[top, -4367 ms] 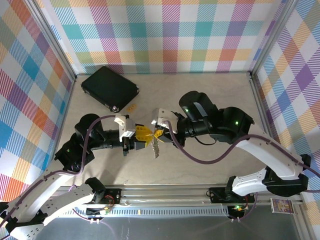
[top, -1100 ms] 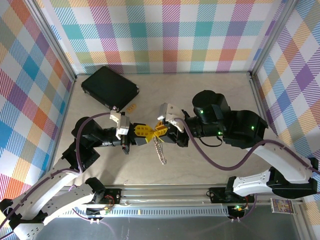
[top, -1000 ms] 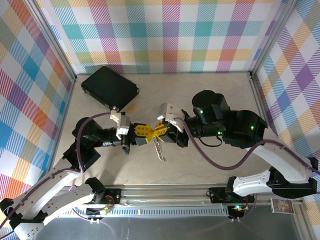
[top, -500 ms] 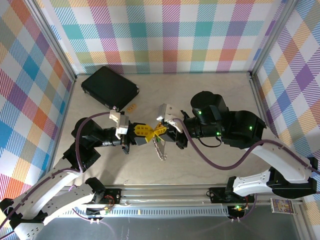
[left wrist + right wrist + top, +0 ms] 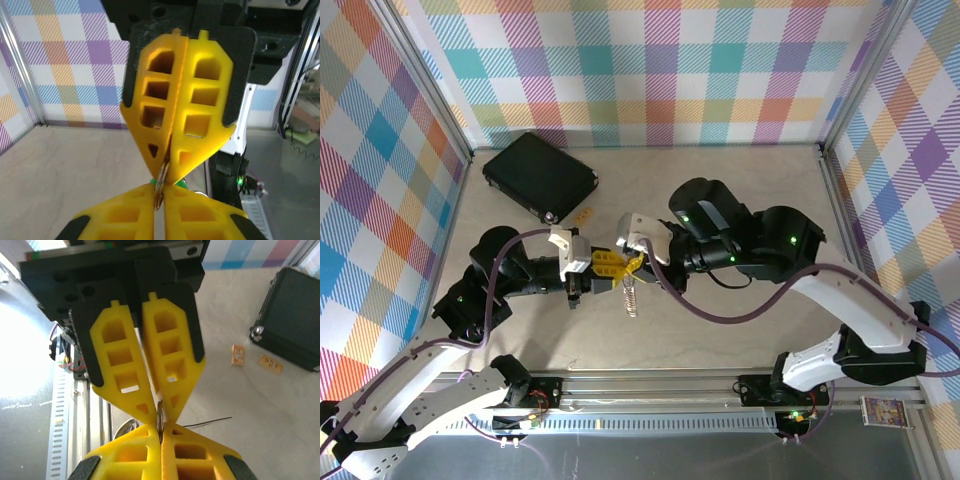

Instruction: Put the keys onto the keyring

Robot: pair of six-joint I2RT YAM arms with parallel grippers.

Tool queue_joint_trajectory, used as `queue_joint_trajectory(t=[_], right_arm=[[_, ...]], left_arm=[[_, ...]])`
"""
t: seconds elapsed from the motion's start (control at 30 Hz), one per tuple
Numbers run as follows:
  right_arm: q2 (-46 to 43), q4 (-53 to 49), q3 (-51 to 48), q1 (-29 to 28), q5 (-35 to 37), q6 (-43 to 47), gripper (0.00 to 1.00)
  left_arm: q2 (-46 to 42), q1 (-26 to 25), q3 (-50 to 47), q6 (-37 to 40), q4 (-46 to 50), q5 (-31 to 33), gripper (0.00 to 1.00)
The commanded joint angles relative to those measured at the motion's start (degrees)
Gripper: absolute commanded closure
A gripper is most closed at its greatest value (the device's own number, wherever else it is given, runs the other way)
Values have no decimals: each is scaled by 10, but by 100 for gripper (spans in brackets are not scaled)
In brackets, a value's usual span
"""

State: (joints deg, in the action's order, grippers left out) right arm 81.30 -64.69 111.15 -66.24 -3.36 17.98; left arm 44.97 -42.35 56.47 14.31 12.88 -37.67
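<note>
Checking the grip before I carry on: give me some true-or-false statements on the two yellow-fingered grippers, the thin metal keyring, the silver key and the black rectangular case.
1. The left gripper and right gripper meet fingertip to fingertip. True.
2. The right gripper is open. False: it is shut on the thin metal keyring, as is the left gripper.
3. The black rectangular case sits at the far right. False: it sits at the far left.
4. In the top view, the silver key shows just below the meeting fingertips. False: a coiled metal chain shows there.

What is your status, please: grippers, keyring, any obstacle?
Left gripper and right gripper both shut on keyring, tip to tip. A coiled metal chain hangs below. Black case far off, back left.
</note>
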Motion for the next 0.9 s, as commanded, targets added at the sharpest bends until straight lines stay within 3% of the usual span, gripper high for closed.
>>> queue_joint_trajectory(t=[0.0, 0.13, 0.4, 0.5, 0.7, 0.87], right_arm=[[13, -53, 20, -12, 3, 26, 100], [22, -59, 23, -14, 3, 30, 100], [9, -32, 19, -21, -15, 8, 100], [-16, 10, -5, -21, -22, -6, 92], [-61, 70, -41, -21, -46, -28, 89], [-87, 93, -53, -21, -69, -42, 81]], left_arm=[[1, -3, 19, 50, 62, 22, 93], [-2, -2, 12, 41, 55, 20, 100], [-23, -3, 3, -25, -41, -19, 100], [-25, -2, 3, -54, -88, -44, 100], [-21, -2, 5, -90, -152, -94, 100], [-12, -2, 6, -123, -197, -123, 100]])
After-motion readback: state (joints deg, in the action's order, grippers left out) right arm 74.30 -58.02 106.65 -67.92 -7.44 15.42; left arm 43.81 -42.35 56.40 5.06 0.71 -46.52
